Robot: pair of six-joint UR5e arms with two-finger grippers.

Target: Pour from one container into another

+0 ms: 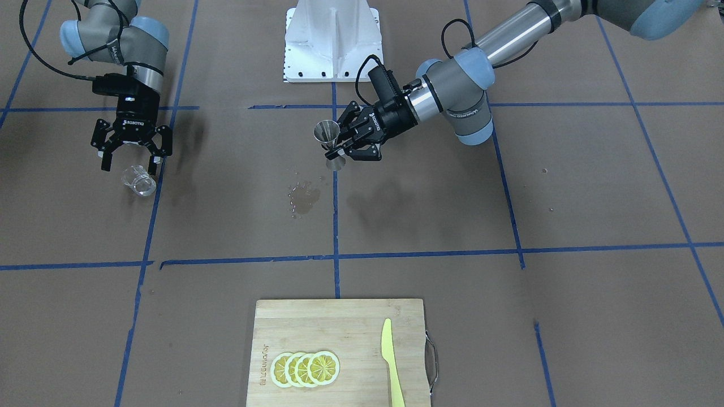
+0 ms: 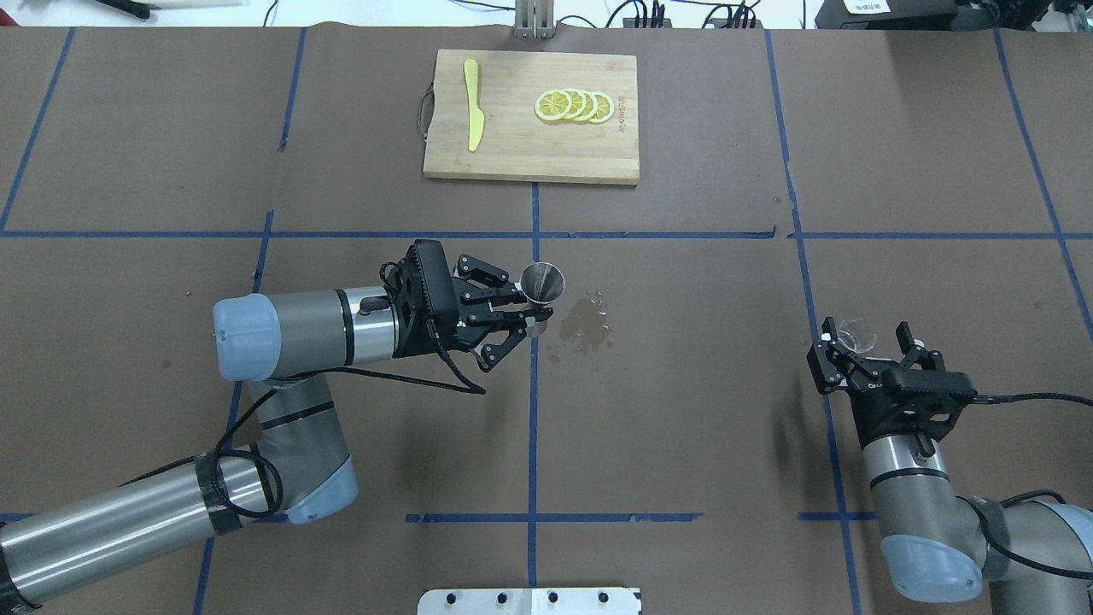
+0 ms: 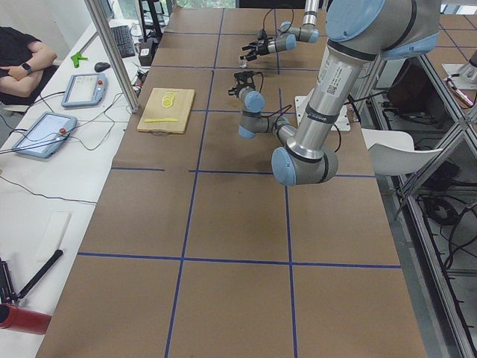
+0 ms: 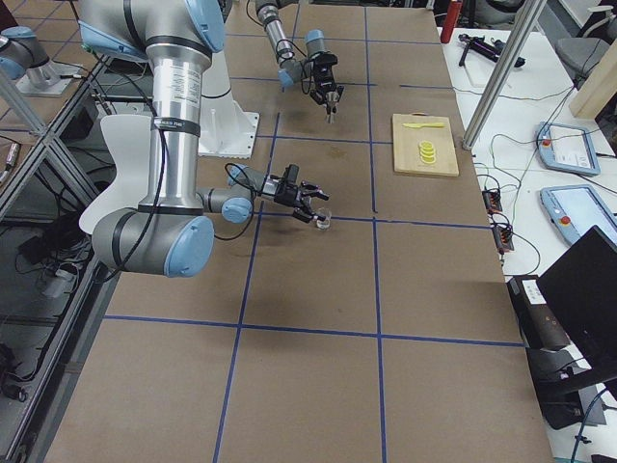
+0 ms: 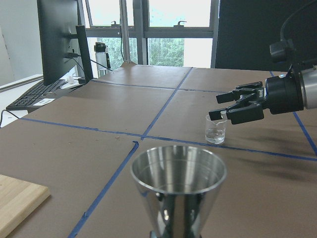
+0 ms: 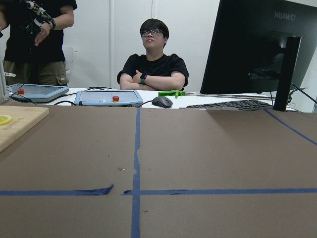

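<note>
Left gripper [image 1: 339, 150] is clamped on the narrow waist of the steel jigger [image 2: 542, 282], holding it upright with the wide mouth up, on the robot's side of the cutting board [image 1: 339, 339] and roughly in line with the board's middle. I cannot tell whether its foot touches the tabletop. There is a wet patch [image 1: 304, 196] on the paper between jigger and board, just beside the jigger. Over to the right arm: the right gripper [image 1: 129, 168] has its 2 fingers spread wide and is holding nothing. The glass measuring cup [image 1: 139, 182] stands upright on the tabletop right at those fingertips, well off to the robot's right of the board. In the left wrist view the cup has a little clear liquid at the bottom. So the cup is the right arm's to take. The pour then turns on 1 thing, the long sideways gap: cup and jigger are well apart, jigger lying to the cup's left.
</note>
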